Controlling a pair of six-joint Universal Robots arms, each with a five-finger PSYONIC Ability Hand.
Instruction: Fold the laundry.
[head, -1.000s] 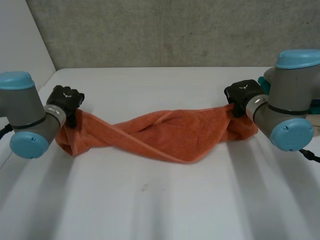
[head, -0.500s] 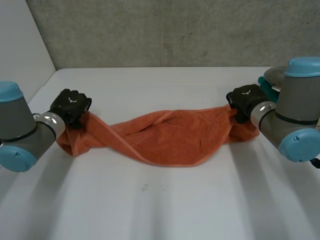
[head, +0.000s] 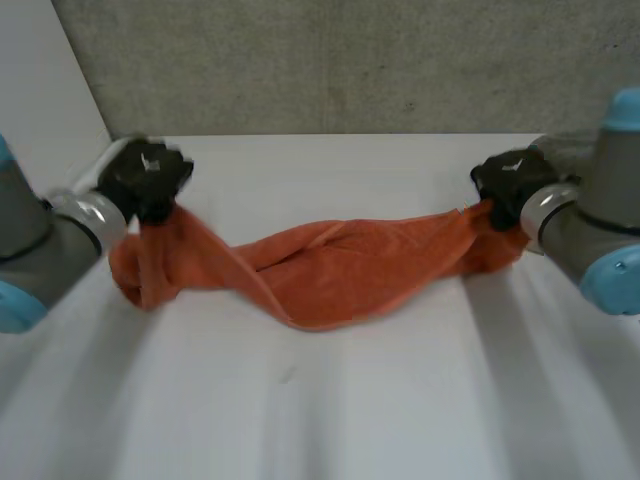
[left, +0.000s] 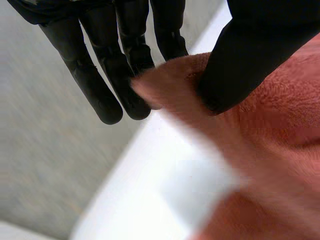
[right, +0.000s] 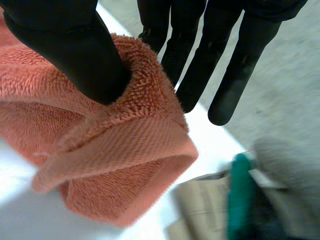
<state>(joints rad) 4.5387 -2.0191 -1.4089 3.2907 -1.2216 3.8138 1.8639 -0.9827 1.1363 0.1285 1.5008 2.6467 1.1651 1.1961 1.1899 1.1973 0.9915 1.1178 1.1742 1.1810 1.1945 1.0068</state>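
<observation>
Orange towel (head: 330, 280) is seen twisted and stretched out, its middle sagging onto the white table (head: 320, 410). The towel's left end is pinched between the thumb and straight fingers of the left hand (left: 250, 55). The towel's right end is pinched the same way by the right hand (right: 75, 50). A pile of clothes (right: 240, 200) is seen just beyond the towel's right end.

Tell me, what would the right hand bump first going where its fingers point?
Probably the white table beside a heap of beige and teal things, just past the fingertips of the right hand, which pinches the orange towel; depth is unclear.
</observation>
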